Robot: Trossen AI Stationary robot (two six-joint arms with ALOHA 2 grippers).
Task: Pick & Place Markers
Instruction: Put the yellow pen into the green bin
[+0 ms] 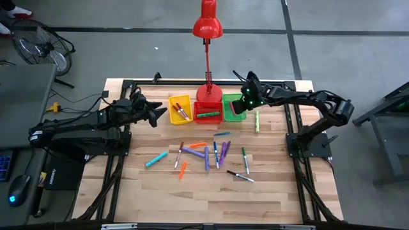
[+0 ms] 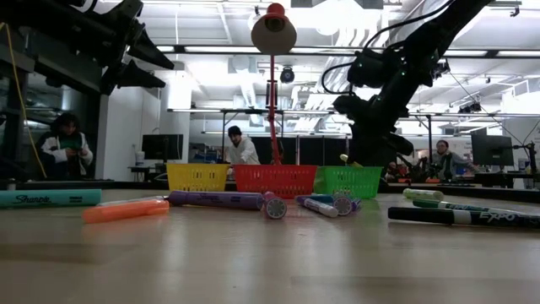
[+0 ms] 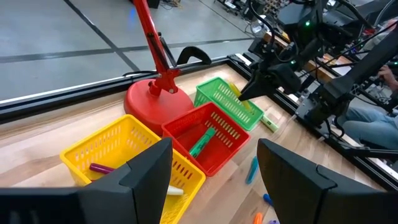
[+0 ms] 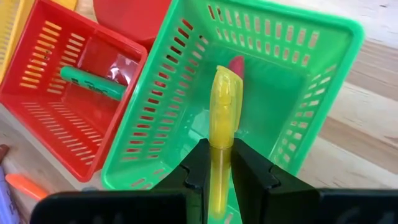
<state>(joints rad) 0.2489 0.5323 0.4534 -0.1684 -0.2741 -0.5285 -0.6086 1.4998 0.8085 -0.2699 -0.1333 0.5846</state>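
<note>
Now, right claw (image 4: 219, 163): pinching a slim translucent yellow marker (image 4: 222, 115) between its two dark fingers, held above the green slotted plastic bin (image 4: 323, 87); a pinkish-red item lies in that bin, too hidden to identify
Left claw (image 3: 214, 165): fingers spread apart with nothing between them, hovering near the yellow slotted plastic bin (image 1: 179, 108) at the far left of the bin row
Bins: yellow, red slotted plastic bin (image 1: 208, 112) and green stand side by side at the far edge of the light wooden table (image 1: 281, 191), just in front of the round base of the red desk lamp (image 1: 208, 25)
Markers already binned: a green marker (image 4: 93, 83) lies in the red bin; a purple marker (image 3: 102, 168) and a white one lie in the yellow bin
Markers loose on the table: a scatter near the middle, including a teal marker (image 1: 156, 160), an orange marker (image 1: 183, 170), a thick purple marker (image 1: 206, 158) and a black marker (image 1: 240, 176)
Apart from the scatter: a light green marker (image 1: 257, 121) lies just beside the green bin, toward the right arm
Background: people sit and stand in the room beyond the table
</note>
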